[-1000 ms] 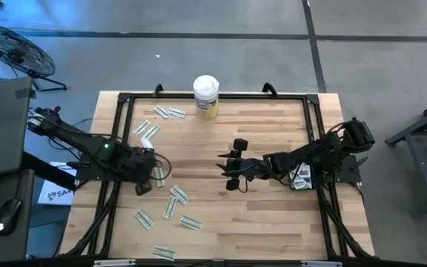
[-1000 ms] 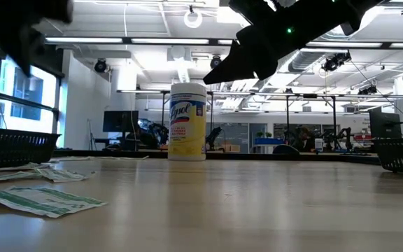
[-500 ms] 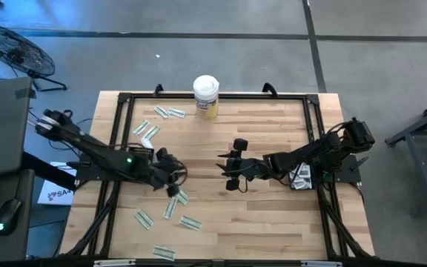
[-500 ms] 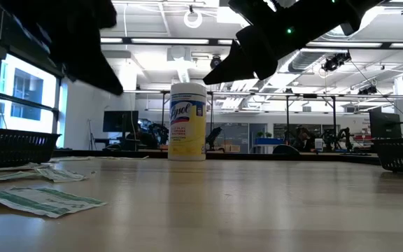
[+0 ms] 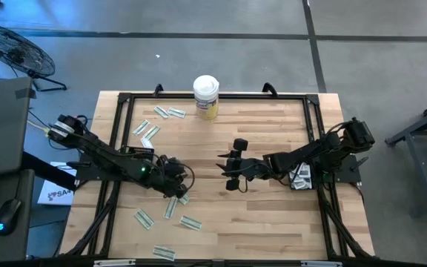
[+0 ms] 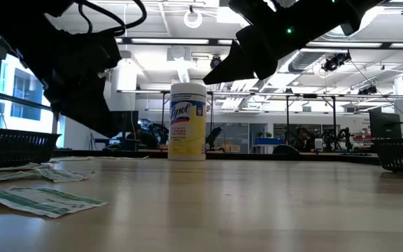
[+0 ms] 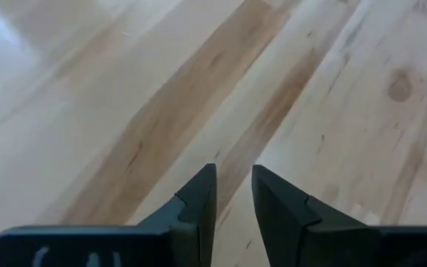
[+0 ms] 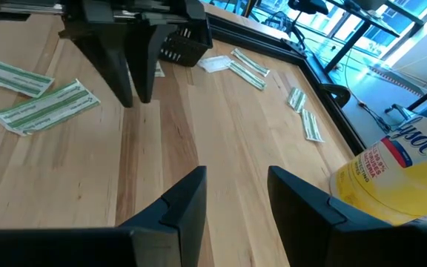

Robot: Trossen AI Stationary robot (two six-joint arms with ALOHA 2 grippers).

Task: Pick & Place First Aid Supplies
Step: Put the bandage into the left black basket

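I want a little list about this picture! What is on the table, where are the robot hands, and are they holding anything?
table: wooden table, black frame
packets: green-white packets scattered on the left side
canister: yellow wipes canister at the far edge
left gripper: left gripper over the packets, jaws slightly apart, nothing between them
right gripper: right gripper mid-table, open, empty

On the bench, the canister stands at the middle of the far edge, with a few packets lying to its left. More packets lie scattered over the near-left part. The left pincer hangs above these, facing the right pincer, which hovers over the bench's middle.
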